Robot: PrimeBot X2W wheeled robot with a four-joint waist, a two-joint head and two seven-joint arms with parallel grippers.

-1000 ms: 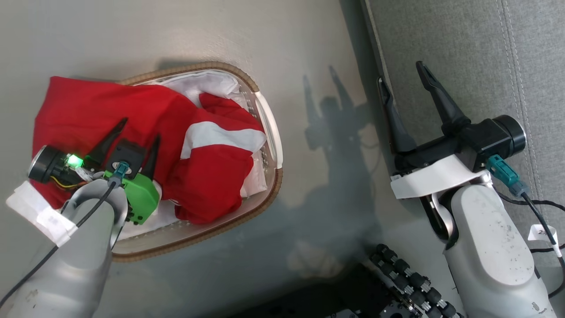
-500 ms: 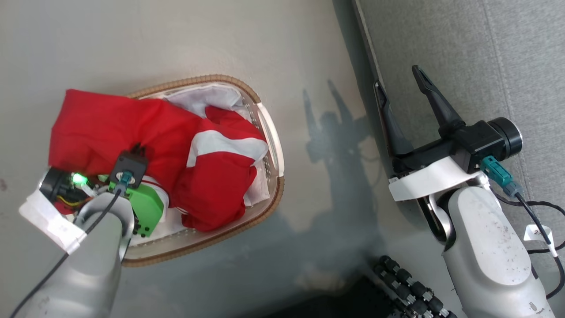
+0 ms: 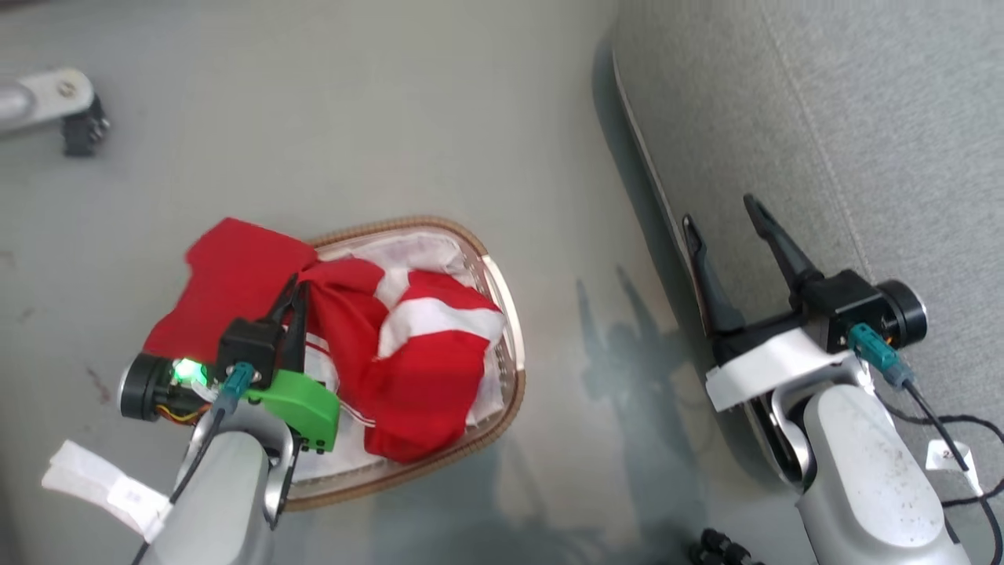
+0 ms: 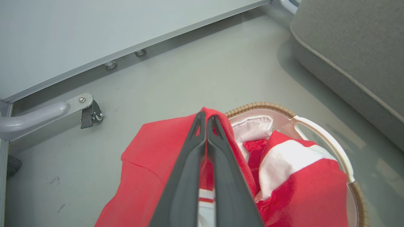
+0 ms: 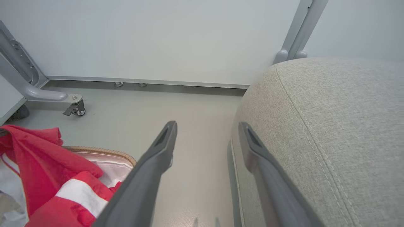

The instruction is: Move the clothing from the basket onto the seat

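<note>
closed the left gripper (image 4: 206,118) onto a fold of the red clothing (image 3: 423,369) since a second ago, bunching it above the basket (image 3: 408,223) on the floor (image 3: 353,118), with the right gripper (image 3: 719,213) spread beside the seat (image 3: 863,118).

Red clothing (image 3: 408,353) with white panels; brown-rimmed white basket (image 3: 502,290); grey seat (image 3: 823,118).

clothing (image 3: 416,392): soft, matt red cloth
basket (image 4: 262,105): smooth white plastic, brown woven rim
seat (image 3: 863,118): coarse grey fabric
floor (image 3: 392,118): smooth, faintly glossy
</note>
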